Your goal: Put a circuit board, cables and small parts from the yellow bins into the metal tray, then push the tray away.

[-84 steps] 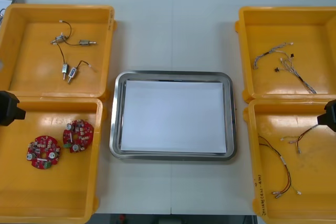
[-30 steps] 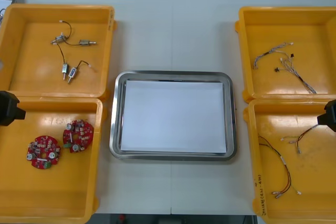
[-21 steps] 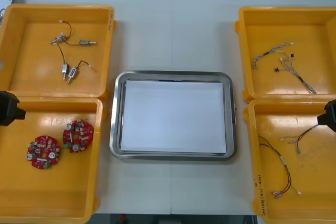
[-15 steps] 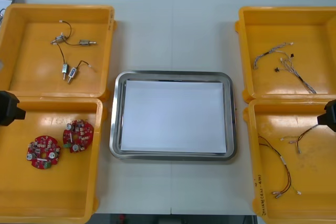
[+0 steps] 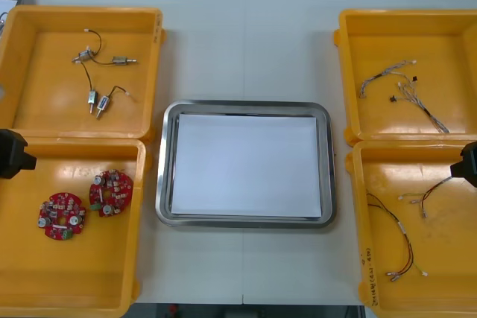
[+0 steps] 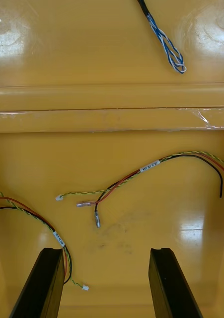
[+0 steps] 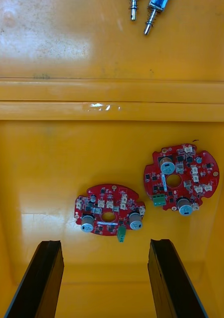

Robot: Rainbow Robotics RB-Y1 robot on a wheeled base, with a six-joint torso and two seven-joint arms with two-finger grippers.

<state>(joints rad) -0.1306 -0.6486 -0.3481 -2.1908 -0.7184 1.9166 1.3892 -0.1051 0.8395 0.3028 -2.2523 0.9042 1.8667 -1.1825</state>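
Left pincer (image 7: 105,244), right pincer (image 6: 105,251) spread — cable tag (image 6: 147,168) print illegible.

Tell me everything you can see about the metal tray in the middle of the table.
The metal tray is a shallow rectangle with rounded corners and a shiny raised rim; its inside is white and holds nothing. It lies flat on the light table, between the yellow bins, close to the left pair. No gripper touches it.

No visible change, left gripper (image 7: 104,243) and right gripper (image 6: 104,250) unmoved, contents of yellow bins (image 5: 45,109) unshifted
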